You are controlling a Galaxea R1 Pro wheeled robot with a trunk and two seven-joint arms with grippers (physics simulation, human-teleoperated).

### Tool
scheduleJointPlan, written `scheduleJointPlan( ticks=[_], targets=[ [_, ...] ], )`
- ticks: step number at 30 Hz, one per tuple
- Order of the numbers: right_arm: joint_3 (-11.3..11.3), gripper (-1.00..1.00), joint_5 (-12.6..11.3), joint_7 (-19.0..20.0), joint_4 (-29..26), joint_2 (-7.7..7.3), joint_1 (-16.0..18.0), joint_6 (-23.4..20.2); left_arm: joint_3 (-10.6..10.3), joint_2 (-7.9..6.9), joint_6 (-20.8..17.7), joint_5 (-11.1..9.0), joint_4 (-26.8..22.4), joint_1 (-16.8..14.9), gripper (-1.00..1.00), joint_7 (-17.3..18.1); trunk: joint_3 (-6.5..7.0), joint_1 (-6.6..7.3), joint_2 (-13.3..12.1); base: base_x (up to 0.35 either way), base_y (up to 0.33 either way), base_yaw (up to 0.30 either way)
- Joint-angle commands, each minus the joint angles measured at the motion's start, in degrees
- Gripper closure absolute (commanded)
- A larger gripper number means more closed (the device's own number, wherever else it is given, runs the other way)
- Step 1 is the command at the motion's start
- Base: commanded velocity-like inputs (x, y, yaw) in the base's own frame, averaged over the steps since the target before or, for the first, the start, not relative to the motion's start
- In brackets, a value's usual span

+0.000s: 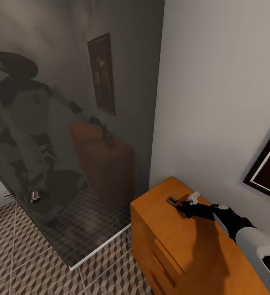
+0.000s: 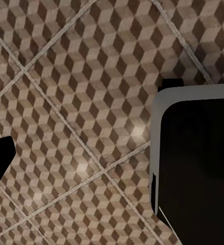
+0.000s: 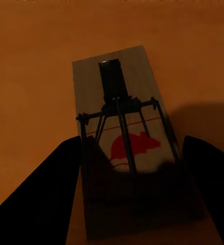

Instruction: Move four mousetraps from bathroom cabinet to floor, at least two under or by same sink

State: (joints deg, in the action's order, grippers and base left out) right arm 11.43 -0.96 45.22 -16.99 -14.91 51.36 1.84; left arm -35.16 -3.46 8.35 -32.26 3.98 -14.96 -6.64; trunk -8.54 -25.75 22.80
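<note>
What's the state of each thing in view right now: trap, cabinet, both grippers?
mousetrap: flat on the cabinet top, between the right gripper's fingers, not lifted.
cabinet: drawers shut.
right gripper: open, straddling the mousetrap.
left gripper: over the patterned floor, holding nothing; open or shut unclear.

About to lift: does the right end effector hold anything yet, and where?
Cannot be told. The right end effector straddles the mousetrap on the cabinet, fingers along its long sides, contact unclear.
</note>
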Motion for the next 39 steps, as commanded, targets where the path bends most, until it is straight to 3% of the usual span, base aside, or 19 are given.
scheduleJointPlan(
  ticks=[1, 31, 39],
  targets=[
    [0.26, 1.00, -0.10, 0.06, 0.00, -0.04, 0.06, 0.18, -0.35, 0.04, 0.26, -0.17, 0.15, -0.07, -1.00, -0.04, -0.12, -0.03, 0.12, 0.000, 0.000, 0.000],
    [0.26, 1.00, -0.08, -0.10, -3.76, 0.08, 0.06, -0.23, -0.30, 0.11, 0.31, -0.17, 0.15, -0.07, -1.00, 0.04, -0.12, -0.03, 0.12, 0.000, 0.000, 0.000],
    [0.26, 1.00, -0.01, -0.11, -7.64, -0.02, 0.06, -4.66, -0.30, 0.12, 0.38, -0.17, -0.45, -0.07, -1.00, 0.10, -0.12, -0.03, 0.12, 0.000, 0.000, 0.000]
  ],
)
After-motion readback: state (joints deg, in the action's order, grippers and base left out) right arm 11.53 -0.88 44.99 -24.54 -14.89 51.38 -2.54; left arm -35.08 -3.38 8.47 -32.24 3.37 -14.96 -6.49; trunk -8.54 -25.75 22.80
